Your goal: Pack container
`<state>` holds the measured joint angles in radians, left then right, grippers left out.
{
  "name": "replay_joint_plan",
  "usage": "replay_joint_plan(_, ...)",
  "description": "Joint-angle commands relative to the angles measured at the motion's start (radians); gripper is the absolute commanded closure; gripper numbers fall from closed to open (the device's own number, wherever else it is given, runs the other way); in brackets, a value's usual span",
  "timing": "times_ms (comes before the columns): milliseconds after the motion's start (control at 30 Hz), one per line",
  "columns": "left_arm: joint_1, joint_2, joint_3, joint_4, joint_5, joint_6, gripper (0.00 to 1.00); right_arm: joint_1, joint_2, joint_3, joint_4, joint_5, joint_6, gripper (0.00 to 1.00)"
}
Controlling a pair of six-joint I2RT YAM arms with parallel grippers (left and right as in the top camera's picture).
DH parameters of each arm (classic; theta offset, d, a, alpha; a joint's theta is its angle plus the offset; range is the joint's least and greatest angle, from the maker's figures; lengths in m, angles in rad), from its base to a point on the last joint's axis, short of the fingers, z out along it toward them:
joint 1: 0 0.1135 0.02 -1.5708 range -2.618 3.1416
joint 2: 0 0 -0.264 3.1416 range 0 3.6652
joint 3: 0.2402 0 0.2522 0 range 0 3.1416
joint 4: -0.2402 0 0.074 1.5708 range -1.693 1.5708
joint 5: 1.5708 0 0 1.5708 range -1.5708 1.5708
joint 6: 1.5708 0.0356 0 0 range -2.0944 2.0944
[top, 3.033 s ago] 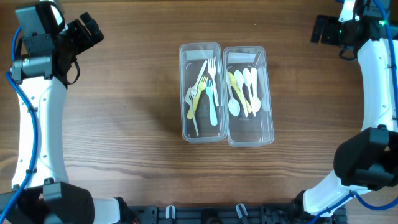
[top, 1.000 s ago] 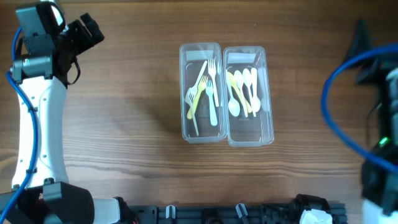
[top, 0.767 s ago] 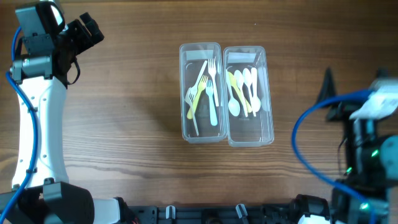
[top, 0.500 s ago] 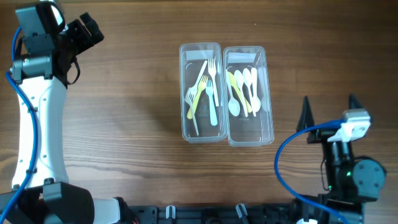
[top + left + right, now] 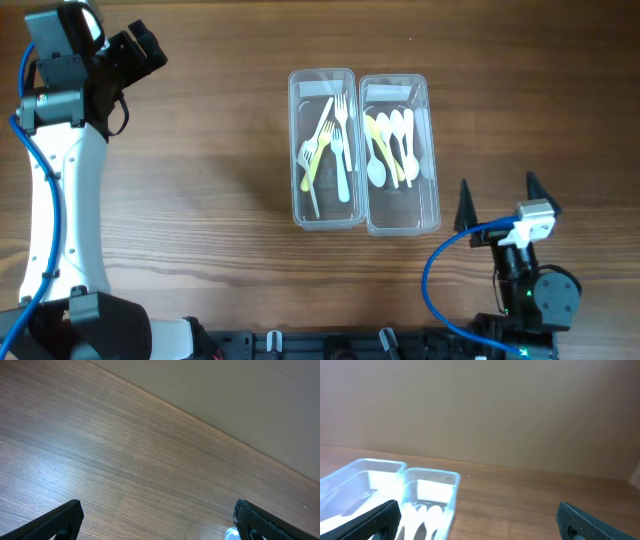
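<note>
Two clear plastic containers stand side by side mid-table. The left container holds several forks, white, yellow and pale blue. The right container holds several white and yellow spoons. My right gripper is raised at the front right, just right of the spoon container's near end, open with nothing between its fingers. In the right wrist view both containers show at lower left, and the fingertips stand wide apart. My left gripper rests at the far left back, open and empty, over bare wood.
The far table edge meets a plain wall in the left wrist view. The left arm runs along the table's left side. A blue cable loops beside the right arm's base at the front.
The right arm has swung from the back right corner to the front right, folding near its base, its gripper still open. The left arm and the containers have not moved.
</note>
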<state>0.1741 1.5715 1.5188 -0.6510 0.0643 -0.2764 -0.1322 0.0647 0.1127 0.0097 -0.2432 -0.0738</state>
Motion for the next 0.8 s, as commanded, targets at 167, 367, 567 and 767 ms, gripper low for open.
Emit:
replay_joint_plan(167, 0.003, -0.008, 0.013, 0.000, -0.006, -0.001, 0.00, 0.031, -0.026, -0.074, 0.037, -0.059, -0.004, 0.00)
replay_joint_plan(367, 0.003, -0.008, 0.013, 0.000, -0.006, -0.001, 0.00, 0.032, -0.062, -0.108, 0.048, -0.036, -0.004, 0.00)
replay_joint_plan(567, 0.003, -0.008, 0.013, 0.000, -0.006, -0.001, 0.00, 0.050, -0.062, -0.108, 0.042, 0.040, 0.000, 0.00)
replay_joint_plan(767, 0.003, -0.008, 0.013, 0.000, -0.006, -0.001, 0.00, 0.066, -0.062, -0.108, 0.043, 0.173, 0.056, 0.00)
